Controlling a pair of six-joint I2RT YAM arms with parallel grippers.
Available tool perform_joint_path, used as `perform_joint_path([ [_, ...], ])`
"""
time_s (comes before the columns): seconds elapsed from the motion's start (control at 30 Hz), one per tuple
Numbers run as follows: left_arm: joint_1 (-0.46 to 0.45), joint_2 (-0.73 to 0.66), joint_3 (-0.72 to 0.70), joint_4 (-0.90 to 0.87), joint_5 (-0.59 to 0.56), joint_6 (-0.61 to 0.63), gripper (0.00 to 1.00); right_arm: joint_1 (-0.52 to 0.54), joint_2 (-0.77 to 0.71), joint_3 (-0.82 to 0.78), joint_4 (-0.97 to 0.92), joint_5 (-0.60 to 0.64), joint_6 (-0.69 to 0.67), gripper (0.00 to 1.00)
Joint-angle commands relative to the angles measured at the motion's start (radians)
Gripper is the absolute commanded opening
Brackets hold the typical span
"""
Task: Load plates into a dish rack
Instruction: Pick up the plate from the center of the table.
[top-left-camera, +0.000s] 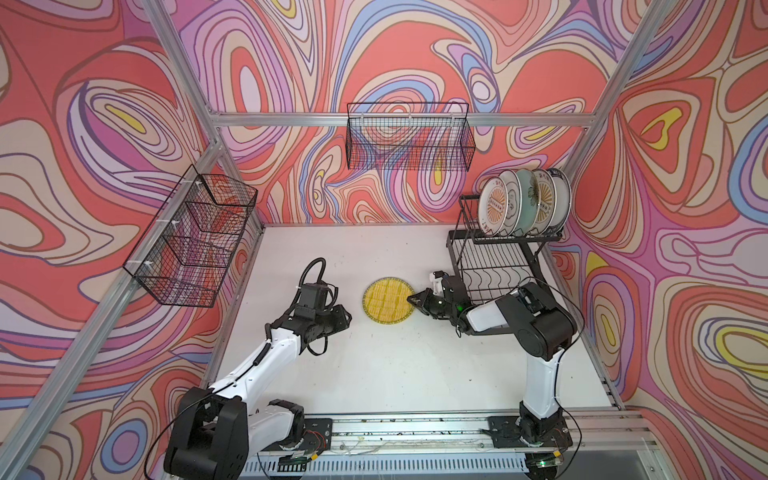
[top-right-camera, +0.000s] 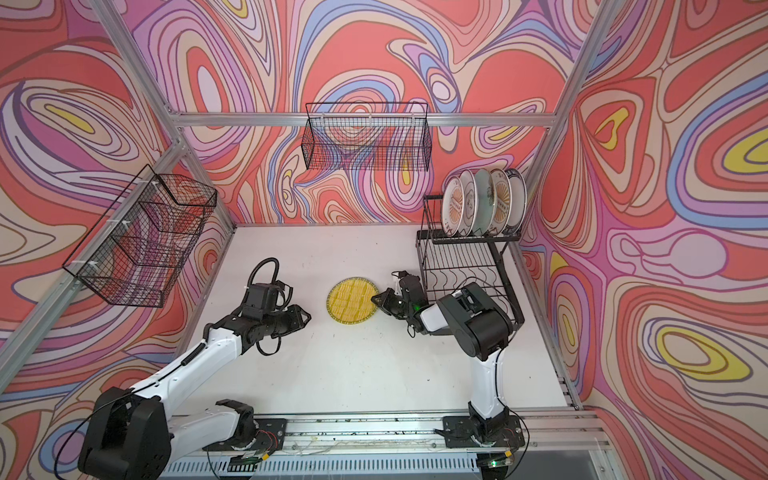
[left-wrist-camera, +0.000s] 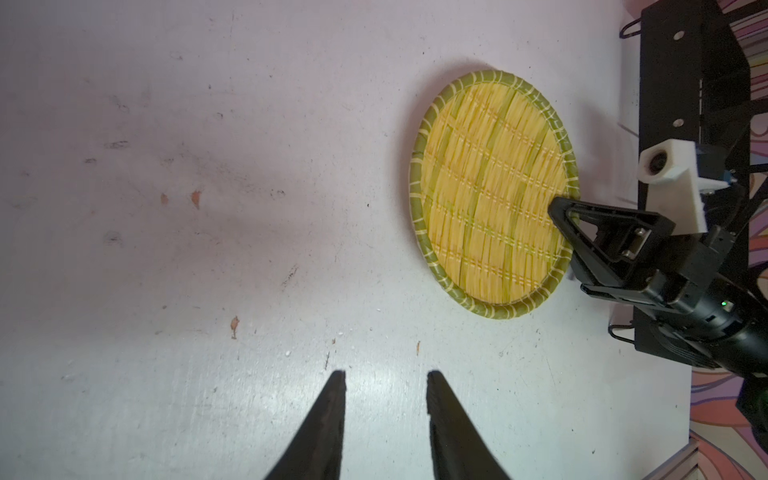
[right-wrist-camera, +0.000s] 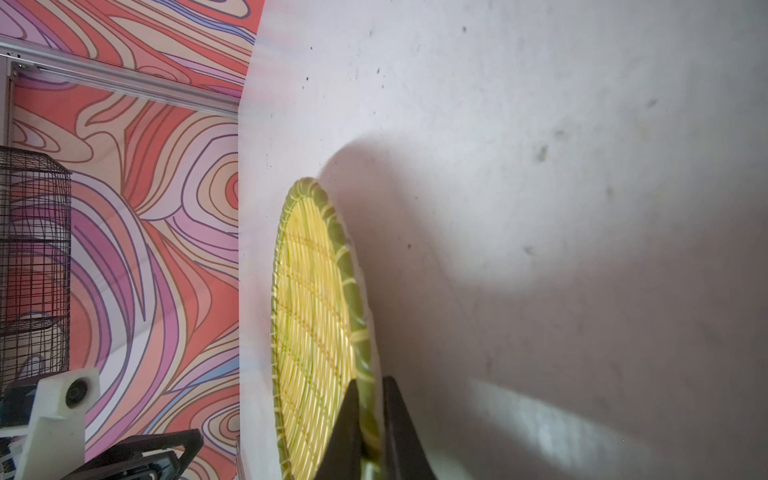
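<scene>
Right wrist view: right claw (right-wrist-camera: 369, 386) pinches the yellow plate (right-wrist-camera: 311, 324) by its rim, just beside the rack (top-left-camera: 494, 266); left claw (left-wrist-camera: 386, 376) gapes empty. Lift slowly, tipping it upright for a slot.

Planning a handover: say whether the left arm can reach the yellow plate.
Probably yes: only bare table separates the left gripper from the yellow plate; the right gripper clamps its far rim.

Both top views bright, evenly top-lit, sharp; wide-angle lens bows the frame rails (top-left-camera: 399, 120) near the edges. Right wrist view: broad soft shadow on table (right-wrist-camera: 457, 249) just beside yellow plate (right-wrist-camera: 316, 324), its nearest rim defocused. Left wrist view: plate slightly smeared, glare on table at left gripper (left-wrist-camera: 385, 376).
</scene>
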Motion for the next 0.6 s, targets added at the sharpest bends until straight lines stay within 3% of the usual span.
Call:
perform_joint_path([
  [0.0, -0.005, -0.012, 0.033, -0.017, 0.007, -0.002, 0.37, 0.000, -0.012, -0.025, -0.081, 0.026, -0.038, 0.02],
  [0.3, -0.007, -0.023, 0.040, -0.032, 0.025, -0.004, 0.37, 0.000, -0.117, -0.034, -0.119, 0.023, -0.093, 0.00],
  [0.57, -0.020, -0.037, 0.070, -0.009, 0.064, -0.023, 0.37, 0.000, -0.313, -0.043, -0.238, 0.035, -0.177, 0.00],
])
